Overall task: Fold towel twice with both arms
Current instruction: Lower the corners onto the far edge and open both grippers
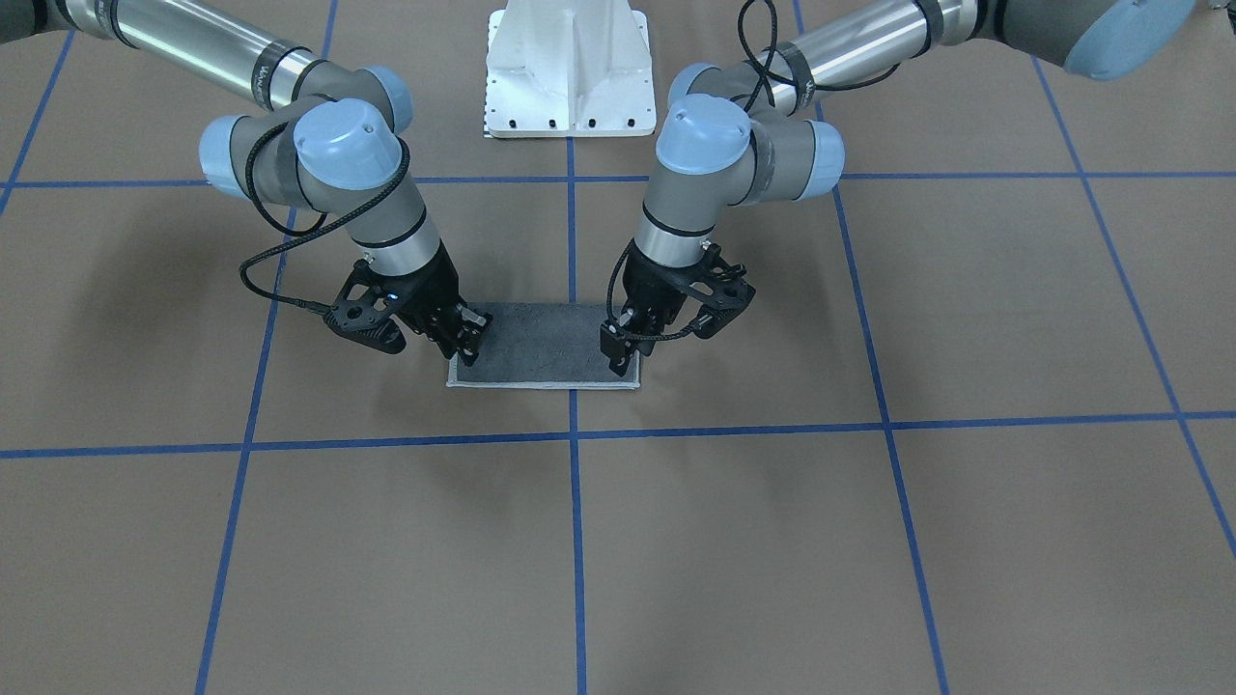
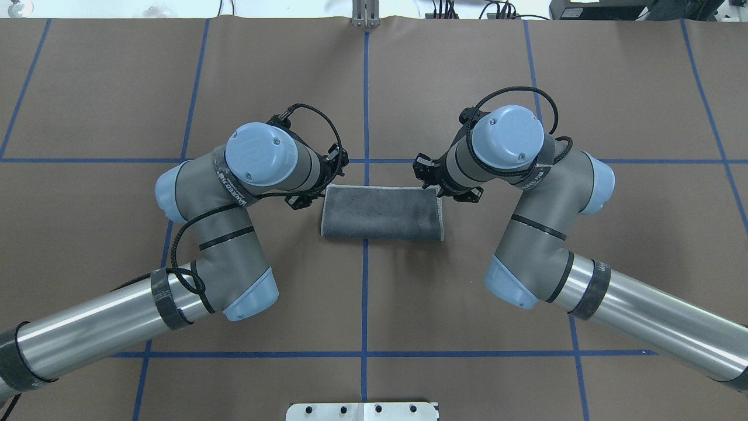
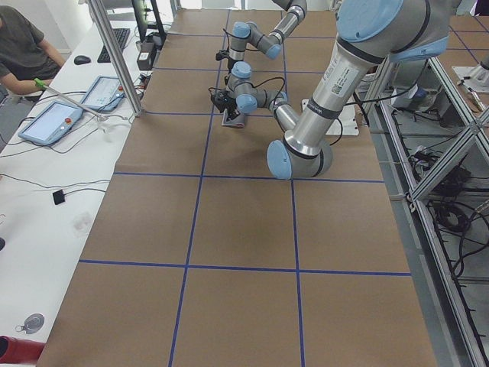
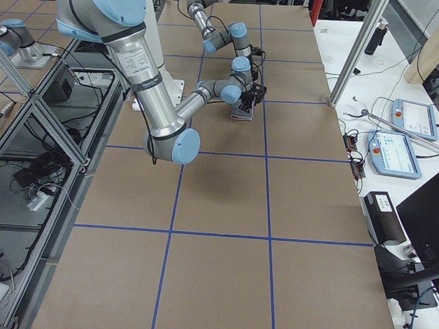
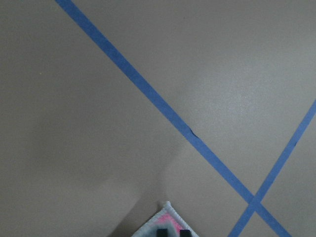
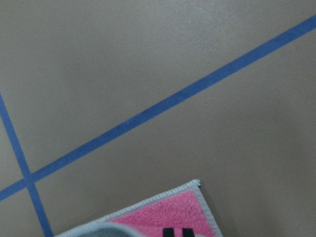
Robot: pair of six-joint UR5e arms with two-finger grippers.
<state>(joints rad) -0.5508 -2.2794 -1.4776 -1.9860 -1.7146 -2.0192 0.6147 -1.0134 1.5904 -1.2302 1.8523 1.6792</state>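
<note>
overhead exterior: towel (image 2: 380,213) is shown folded once, far corners lying free below the open left gripper (image 1: 620,362) and right gripper (image 1: 467,347), second fold seemingly outstanding.

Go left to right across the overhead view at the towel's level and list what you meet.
left arm → left gripper → towel → right gripper → right arm

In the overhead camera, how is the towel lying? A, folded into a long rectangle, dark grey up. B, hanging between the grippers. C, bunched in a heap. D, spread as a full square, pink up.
A: the towel lies flat as a long rectangle with its dark grey face up.
</note>
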